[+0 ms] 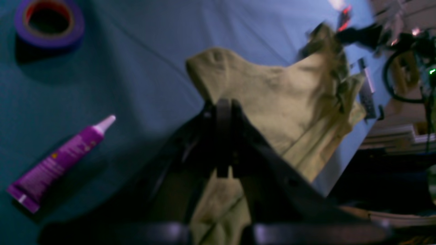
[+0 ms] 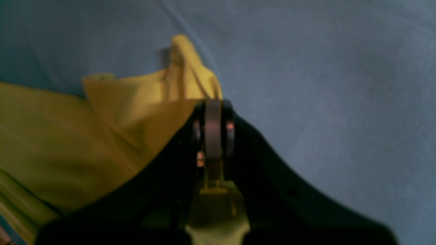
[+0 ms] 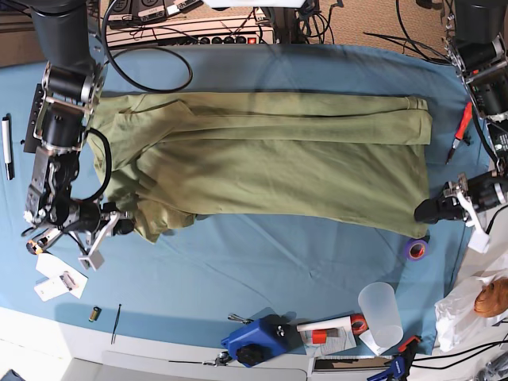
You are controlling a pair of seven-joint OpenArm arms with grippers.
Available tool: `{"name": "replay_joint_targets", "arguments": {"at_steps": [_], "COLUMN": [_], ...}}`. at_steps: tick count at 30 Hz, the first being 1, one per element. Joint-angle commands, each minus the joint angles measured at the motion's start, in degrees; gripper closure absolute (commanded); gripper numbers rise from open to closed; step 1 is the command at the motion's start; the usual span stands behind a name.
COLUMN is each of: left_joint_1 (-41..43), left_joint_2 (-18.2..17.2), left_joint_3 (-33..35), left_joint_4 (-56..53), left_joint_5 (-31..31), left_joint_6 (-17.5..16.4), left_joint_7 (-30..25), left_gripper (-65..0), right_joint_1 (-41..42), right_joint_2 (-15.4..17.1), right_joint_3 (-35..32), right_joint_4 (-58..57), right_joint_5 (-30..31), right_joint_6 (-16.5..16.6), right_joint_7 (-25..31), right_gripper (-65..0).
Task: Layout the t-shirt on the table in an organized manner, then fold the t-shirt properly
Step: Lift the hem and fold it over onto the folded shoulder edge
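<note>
The olive-green t-shirt [image 3: 270, 159] lies spread lengthwise across the teal-blue table [image 3: 262, 262], wrinkled and bunched at its left end. My left gripper [image 3: 423, 210] is at the shirt's lower right corner. In the left wrist view it [image 1: 223, 103] is shut on a fold of the t-shirt [image 1: 272, 95]. My right gripper [image 3: 129, 225] is at the bunched lower left corner. The right wrist view shows it [image 2: 214, 103] shut on the t-shirt's [image 2: 68, 136] cloth, with a peak of fabric rising past the tips.
A purple tape roll [image 3: 415, 250] and a purple tube [image 1: 58, 163] lie near the left gripper. A clear cup [image 3: 383, 313], a blue tool [image 3: 254, 340] and papers sit along the front edge. A red screwdriver [image 3: 462, 127] lies right, a pen [image 3: 8, 147] left, cables at the back.
</note>
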Motion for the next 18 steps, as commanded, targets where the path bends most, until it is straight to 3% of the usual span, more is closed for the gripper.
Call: {"name": "replay_joint_targets", "arguments": {"at_steps": [1, 7, 13, 18], "left_joint_1": [-0.1, 5.5, 10.6, 13.6], "left_joint_2": [-1.4, -1.4, -1.4, -1.2], "left_joint_3": [-0.4, -0.5, -0.5, -4.2], "left_joint_4": [0.8, 0.8, 0.8, 0.8], "left_joint_5": [-1.5, -5.4, -10.5, -10.5], "left_joint_6": [-0.1, -0.1, -0.1, -0.1], "left_joint_7": [-0.5, -0.5, -0.5, -0.5], "left_gripper": [0.0, 0.0, 0.0, 0.0], "right_joint_1": [0.2, -10.7, -20.5, -26.2], "right_joint_2": [0.9, 1.2, 1.1, 1.1], "right_joint_3": [0.2, 2.6, 11.0, 17.7], "right_joint_4": [3.0, 19.0, 32.1, 36.5], "right_joint_5": [0.9, 2.1, 5.5, 6.2], "right_joint_6": [0.3, -2.0, -2.3, -2.3], "right_joint_7": [0.1, 0.0, -0.1, 0.0], "right_gripper": [0.0, 0.0, 0.0, 0.0]}}
